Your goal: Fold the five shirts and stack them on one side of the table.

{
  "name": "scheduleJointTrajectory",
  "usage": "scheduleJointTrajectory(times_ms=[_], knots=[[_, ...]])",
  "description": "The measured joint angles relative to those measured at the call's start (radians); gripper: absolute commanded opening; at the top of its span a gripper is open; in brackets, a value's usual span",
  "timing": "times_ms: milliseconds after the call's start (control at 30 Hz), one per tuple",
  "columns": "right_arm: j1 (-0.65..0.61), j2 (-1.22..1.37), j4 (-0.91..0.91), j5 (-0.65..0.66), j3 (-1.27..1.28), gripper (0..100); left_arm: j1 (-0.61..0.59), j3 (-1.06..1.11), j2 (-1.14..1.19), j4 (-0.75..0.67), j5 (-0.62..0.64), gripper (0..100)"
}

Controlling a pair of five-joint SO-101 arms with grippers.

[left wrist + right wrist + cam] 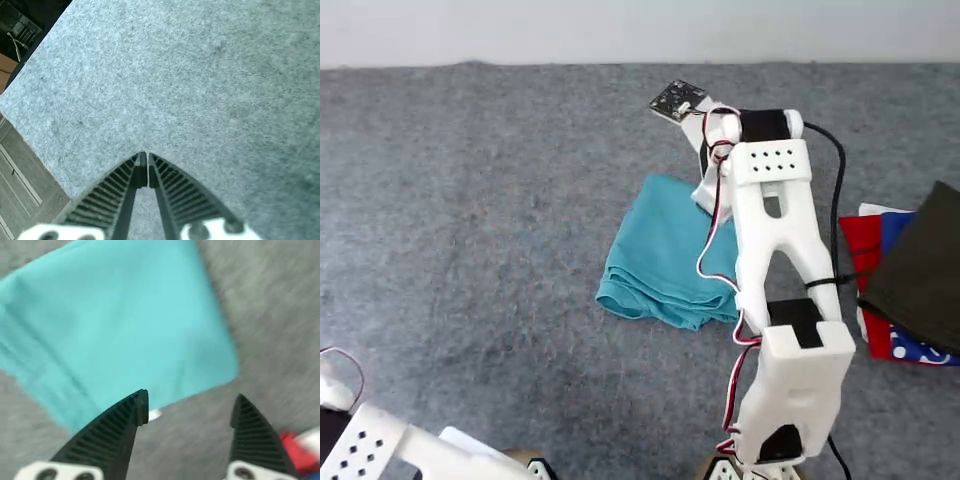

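Note:
A folded teal shirt (665,255) lies on the grey felt table (480,220) near the middle. My right arm (775,230) stretches over the shirt's right side. In the right wrist view my right gripper (192,405) is open with nothing between its fingers, hovering above the teal shirt (110,325) near one of its corners. A pile of shirts sits at the right edge, with a dark shirt (920,270) on top of red and blue ones (880,335). My left gripper (144,170) is shut and holds nothing, raised over bare felt near the table's edge.
Part of the white left arm shows at the near left corner. In the left wrist view the table edge (35,145) drops off to a wooden floor. A wide stretch of bare felt (470,200) lies left of the teal shirt.

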Motion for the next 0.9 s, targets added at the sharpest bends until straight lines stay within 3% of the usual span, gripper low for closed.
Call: scheduleJointTrajectory(times_ms=[167,300,433,533,733,800,900], knots=[[-0.018,0.0,0.087,-0.4,0.0,51.3,0.012,0.0,0.0,0.0,0.0,2],[-0.074,0.009,0.094,-0.758,0.0,52.4,0.012,0.0,0.0,0.0,0.0,2],[-0.123,0.097,0.063,-1.01,0.0,52.4,0.012,0.0,0.0,0.0,0.0,2],[-0.133,0.175,-0.012,-1.12,0.0,52.3,0.012,0.0,0.0,0.0,0.0,2],[-0.133,0.331,-0.143,-1.217,0.0,51.0,0.012,0.0,0.0,0.0,0.0,2],[-0.132,0.368,-0.167,-1.238,-0.006,45.1,0.012,0.0,0.0,0.0,0.0,2],[-0.135,0.404,-0.195,-1.246,-0.025,27.7,0.012,0.0,0.0,0.0,0.0,2]])
